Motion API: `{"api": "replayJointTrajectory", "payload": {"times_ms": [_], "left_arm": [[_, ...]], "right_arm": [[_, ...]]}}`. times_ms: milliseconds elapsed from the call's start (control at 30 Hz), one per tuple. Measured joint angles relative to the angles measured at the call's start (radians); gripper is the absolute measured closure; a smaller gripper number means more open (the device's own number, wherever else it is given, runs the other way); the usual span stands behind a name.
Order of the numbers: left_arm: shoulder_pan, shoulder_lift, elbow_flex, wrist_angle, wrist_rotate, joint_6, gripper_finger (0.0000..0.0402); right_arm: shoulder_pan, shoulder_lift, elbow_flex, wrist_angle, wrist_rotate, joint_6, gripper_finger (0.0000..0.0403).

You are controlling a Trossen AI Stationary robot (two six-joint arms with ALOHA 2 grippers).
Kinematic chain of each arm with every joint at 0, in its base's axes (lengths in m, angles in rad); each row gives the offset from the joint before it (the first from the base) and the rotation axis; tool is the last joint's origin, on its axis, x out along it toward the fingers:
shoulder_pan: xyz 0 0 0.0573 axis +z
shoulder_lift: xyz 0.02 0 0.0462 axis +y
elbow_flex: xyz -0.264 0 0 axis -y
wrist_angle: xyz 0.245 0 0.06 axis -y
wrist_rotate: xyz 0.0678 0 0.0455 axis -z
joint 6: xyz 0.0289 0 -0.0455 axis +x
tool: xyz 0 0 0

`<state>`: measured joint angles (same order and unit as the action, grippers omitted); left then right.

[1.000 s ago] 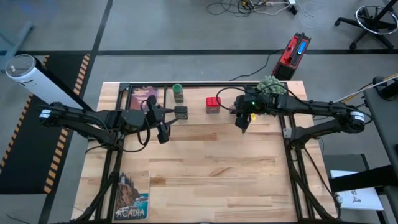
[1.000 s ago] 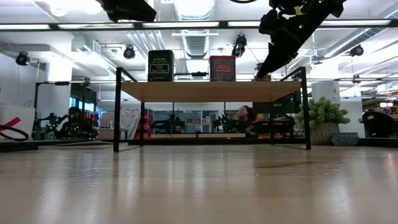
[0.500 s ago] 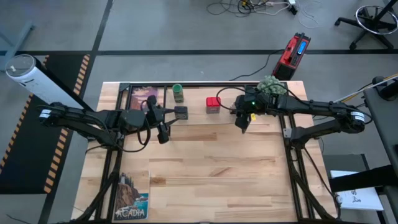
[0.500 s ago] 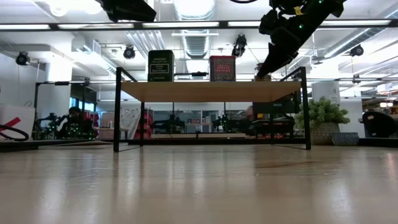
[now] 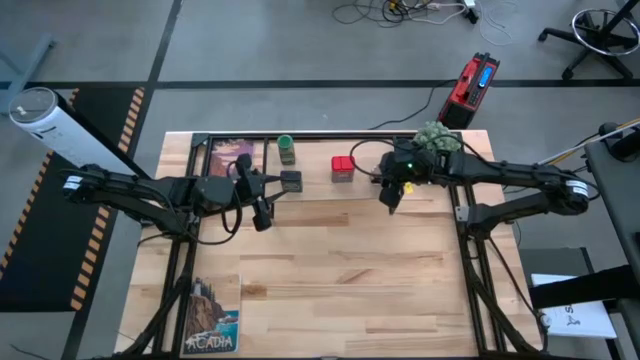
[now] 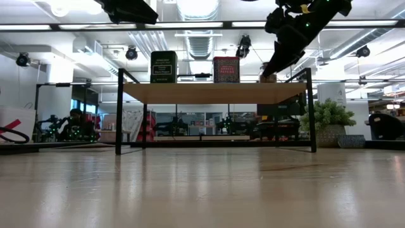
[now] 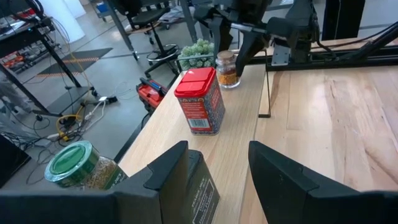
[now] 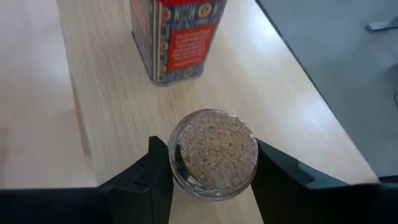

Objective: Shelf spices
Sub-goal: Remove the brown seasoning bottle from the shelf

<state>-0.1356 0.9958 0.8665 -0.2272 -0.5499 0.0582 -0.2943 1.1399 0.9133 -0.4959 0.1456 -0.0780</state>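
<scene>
The shelf (image 6: pixel 215 93) stands along the table's far edge with all the spices on its board. The green-capped jar (image 5: pixel 287 150) is at the left, with the squat dark jar (image 7: pixel 198 186) next to it. The red tin (image 5: pixel 343 168) stands in the middle and the tiny tan jar (image 8: pixel 214 152) at the right. My left gripper (image 7: pixel 217 149) is open and level, its fingers above and short of the dark jar. My right gripper (image 8: pixel 213 149) slants down over the tan jar and hides it in the high view. My right gripper pinches the tan jar's glass side (image 8: pixel 175 163) just under its cork lid, one finger on each side. The fingers (image 6: pixel 273 60) slant down from above and from the table's right. The jar stands upright with its bottom on the shelf board.
A potted plant (image 5: pixel 435 137) stands at the shelf's right end, close behind my right arm. A picture card (image 5: pixel 232 155) lies to the left of the shelf, and an ACADIA booklet (image 5: pixel 212 315) lies at the near left corner. The wide table top (image 5: pixel 350 270) nearer than the shelf holds nothing else.
</scene>
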Motion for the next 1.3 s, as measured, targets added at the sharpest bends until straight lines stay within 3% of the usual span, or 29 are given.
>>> {"api": "replayJointTrajectory", "payload": {"times_ms": [733, 1300], "left_arm": [[0.000, 0.000, 0.000, -0.006, 0.000, -0.021, 0.0244], [0.000, 0.000, 0.000, -0.006, 0.000, -0.028, 0.0244]], "right_arm": [[0.042, -0.055, 0.095, -0.089, -0.016, 0.006, 0.0252], [0.284, -0.074, 0.095, -0.104, -0.096, 0.160, 0.0249]]}}
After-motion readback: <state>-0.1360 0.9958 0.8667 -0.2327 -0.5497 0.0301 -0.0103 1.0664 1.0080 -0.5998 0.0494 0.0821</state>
